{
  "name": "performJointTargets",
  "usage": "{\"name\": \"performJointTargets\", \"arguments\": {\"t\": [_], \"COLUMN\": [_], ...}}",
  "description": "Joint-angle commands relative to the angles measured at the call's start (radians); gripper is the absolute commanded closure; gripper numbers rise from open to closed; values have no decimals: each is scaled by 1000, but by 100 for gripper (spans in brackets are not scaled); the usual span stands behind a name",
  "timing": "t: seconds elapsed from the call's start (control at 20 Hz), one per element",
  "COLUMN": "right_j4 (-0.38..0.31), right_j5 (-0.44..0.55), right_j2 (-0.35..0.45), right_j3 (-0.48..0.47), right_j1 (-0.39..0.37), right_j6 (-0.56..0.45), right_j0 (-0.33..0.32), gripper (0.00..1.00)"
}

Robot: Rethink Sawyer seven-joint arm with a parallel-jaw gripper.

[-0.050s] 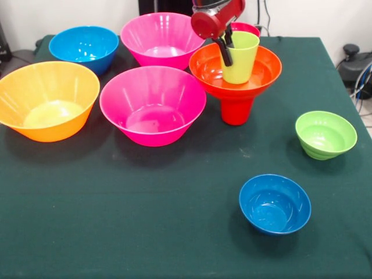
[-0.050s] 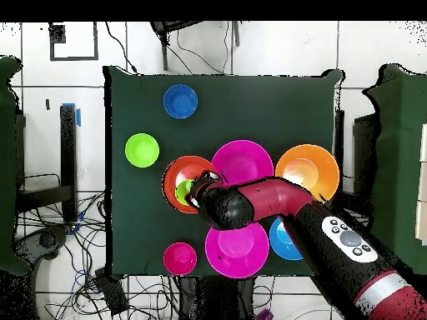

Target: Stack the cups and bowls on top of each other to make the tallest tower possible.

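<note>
Note that the arm (image 2: pixel 275 200) hides part of one pink bowl (image 2: pixel 238 248) and most of the mid-sized blue bowl (image 2: pixel 285 237) from overhead; a small deep-pink bowl (image 1: pixel 247 27) is mostly hidden behind the tower (image 1: pixel 235 78) in the front view. The tower stands mid-worktop (image 1: pixel 116 232): red cup (image 1: pixel 236 110), wide red-orange bowl (image 1: pixel 261 72), lime-green cup (image 1: pixel 241 58) upright inside. You see the gripper (image 1: pixel 228 47) with its jaws astride the green cup's rim, grasping it.

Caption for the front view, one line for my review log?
Gripper jaws straddle the lime-green cup's rim; cup sits in red-orange bowl atop red cup.
</note>
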Motion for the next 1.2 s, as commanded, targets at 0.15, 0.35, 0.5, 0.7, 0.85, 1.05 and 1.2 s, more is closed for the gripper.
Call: {"name": "performJointTargets", "arguments": {"t": [0.15,0.35,0.5,0.7,0.85,1.05,1.2], "right_j4": [-104,-103,-97,-94,-95,-96,-95], "right_j5": [-22,-32,-39,-42,-42,-40,-41], "right_j2": [-101,-109,-110,-117,-121,-130,-127], "right_j3": [-7,-9,-9,-17,-22,-30,-30], "right_j1": [51,47,43,45,47,48,51], "right_j6": [86,87,89,93,91,88,79], "right_j0": [64,73,79,91,94,104,100], "gripper": [100,100,100,100,100,100,100]}}
